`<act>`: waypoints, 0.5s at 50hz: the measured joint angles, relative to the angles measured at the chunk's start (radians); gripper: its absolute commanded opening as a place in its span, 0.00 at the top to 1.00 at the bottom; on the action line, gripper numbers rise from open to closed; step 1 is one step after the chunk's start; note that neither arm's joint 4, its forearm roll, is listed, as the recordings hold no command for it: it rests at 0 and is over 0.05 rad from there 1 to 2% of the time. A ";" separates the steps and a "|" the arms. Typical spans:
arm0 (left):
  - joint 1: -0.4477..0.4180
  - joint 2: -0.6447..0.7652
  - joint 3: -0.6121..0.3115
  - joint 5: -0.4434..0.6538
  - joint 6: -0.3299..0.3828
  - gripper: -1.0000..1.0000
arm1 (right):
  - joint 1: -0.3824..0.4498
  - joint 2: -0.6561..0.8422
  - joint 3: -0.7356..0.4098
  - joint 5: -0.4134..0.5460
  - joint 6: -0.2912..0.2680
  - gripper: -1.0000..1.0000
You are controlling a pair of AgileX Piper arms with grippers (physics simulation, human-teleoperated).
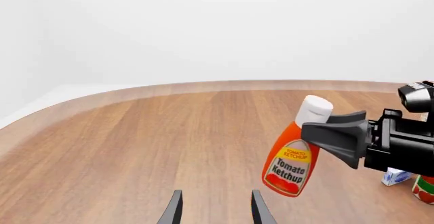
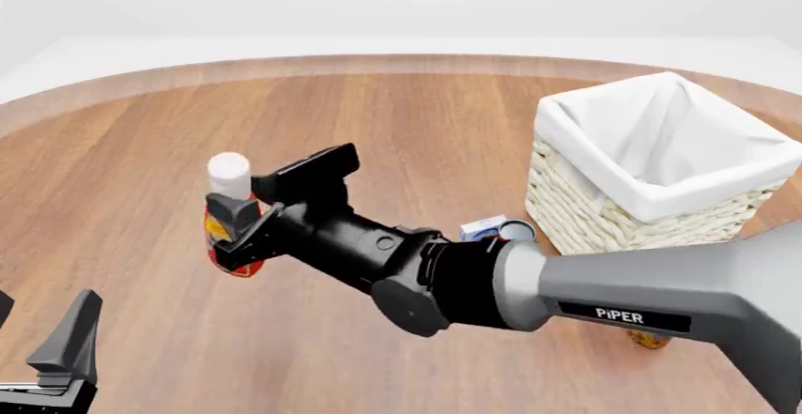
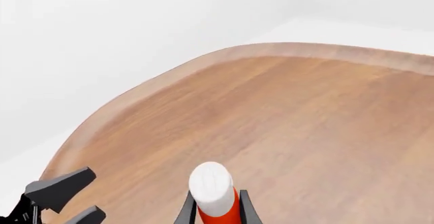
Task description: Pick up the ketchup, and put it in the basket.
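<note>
Grasping the ketchup [image 2: 233, 219] at the worktop's [image 2: 414, 123] left, the right gripper [image 2: 257, 209] has it tilted; carrying it right to the basket [image 2: 658, 165] remains. The left gripper [image 1: 215, 206] sits released.

Your right gripper [image 2: 251, 222] reaches far left, fingers clamped on the ketchup [image 2: 233, 217]; your left gripper [image 1: 213, 209] sits low, jaws apart.

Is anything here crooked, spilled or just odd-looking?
Only the orange-red ketchup squeeze bottle with a white cap stands out: it leans at a tilt, pinched between the right gripper's fingers, with its base apparently off the wooden table. No spill shows. The cream woven basket sits upright.
</note>
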 measured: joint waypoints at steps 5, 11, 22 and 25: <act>0.000 0.000 0.000 0.000 0.000 0.00 | -0.026 -0.035 0.015 0.003 -0.014 1.00; 0.000 0.000 0.000 0.000 0.000 0.00 | -0.055 -0.074 0.034 0.006 -0.028 1.00; 0.000 0.000 0.000 0.000 0.000 0.00 | -0.105 -0.160 0.083 0.006 -0.048 1.00; 0.000 0.000 0.000 0.000 0.000 0.00 | -0.119 -0.186 0.098 0.005 -0.052 1.00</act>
